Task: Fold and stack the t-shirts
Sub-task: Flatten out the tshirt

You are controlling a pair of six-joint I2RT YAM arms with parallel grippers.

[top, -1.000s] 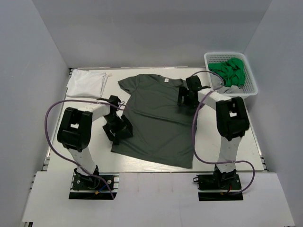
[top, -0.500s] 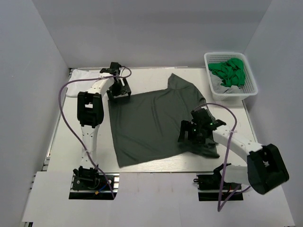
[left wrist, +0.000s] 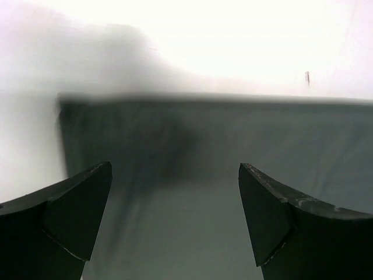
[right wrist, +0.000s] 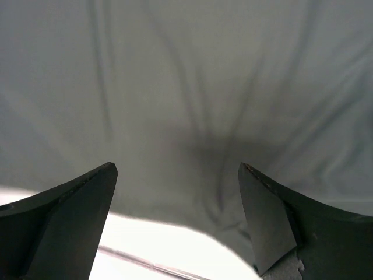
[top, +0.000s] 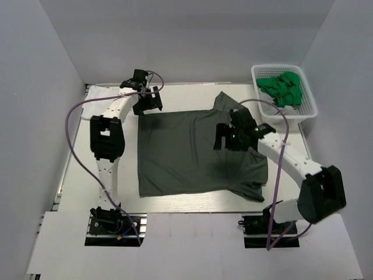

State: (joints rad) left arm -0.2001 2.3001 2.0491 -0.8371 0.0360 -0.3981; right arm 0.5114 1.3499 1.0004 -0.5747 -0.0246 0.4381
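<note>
The olive tee (top: 186,154) is lying spread across the middle of the bench (top: 76,169), mostly flat, with a flap of cloth pointing toward the far edge on its right side and some rumpling at its near right corner. The white tee (top: 96,96) is lying at the far left corner of the bench, partly hidden by the left arm. The left gripper (top: 147,106) is being held over the far left corner of the olive tee, its jaws spread wide; in the left wrist view the gripper (left wrist: 175,175) is hanging above the straight edge of the tee (left wrist: 233,151), and nothing is being gripped between the fingers (left wrist: 76,216). The right gripper (top: 224,139) is being held over the right half of the tee, jaws likewise wide; in the right wrist view the gripper (right wrist: 178,172) is facing creased cloth (right wrist: 186,87) with a strip of bare bench showing below it, and nothing is being clamped. A basket (top: 309,99) holding green cloth (top: 282,87) is standing at the far right corner, apart from both tees.
</note>
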